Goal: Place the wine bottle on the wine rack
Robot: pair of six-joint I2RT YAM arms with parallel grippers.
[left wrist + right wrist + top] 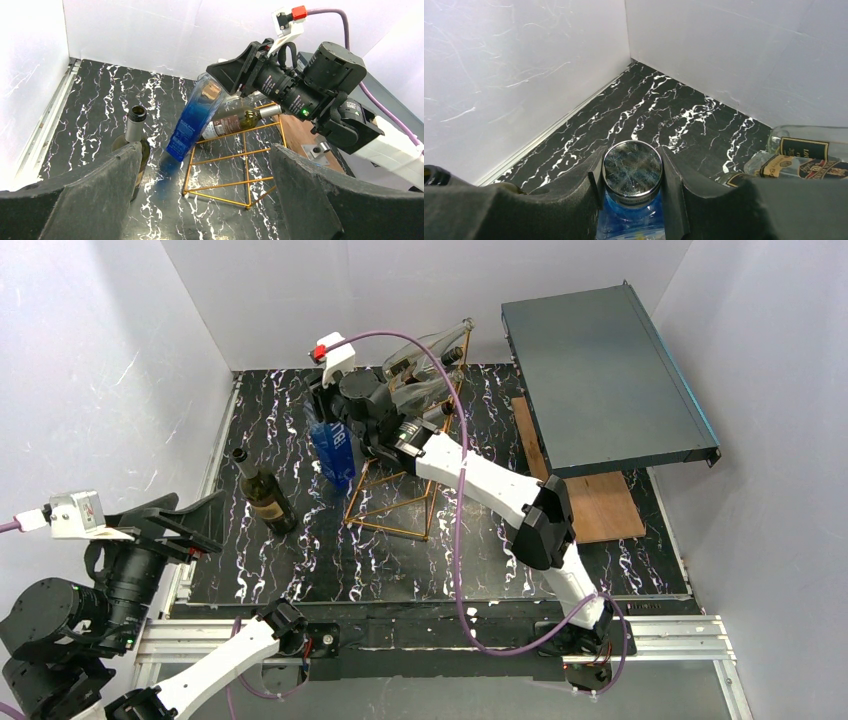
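Observation:
A blue bottle [335, 452] with a silver cap [632, 172] hangs tilted at the left end of the copper-gold wire wine rack [395, 505]. Its base is low by the rack's left edge [192, 125]. My right gripper [333, 408] is shut on the bottle's cap and neck [632, 170]. A dark green wine bottle [265, 495] stands upright and open-topped on the table left of the rack [135, 137]. My left gripper [205, 525] is open and empty at the near left, apart from both bottles [205, 150].
Several bottles [420, 370] lie on the far part of the rack, one labelled bottle [235, 120] behind the blue one. A dark flat box [600, 370] rests raised at back right over a wooden board [600, 505]. White walls enclose the black marble table [300, 560].

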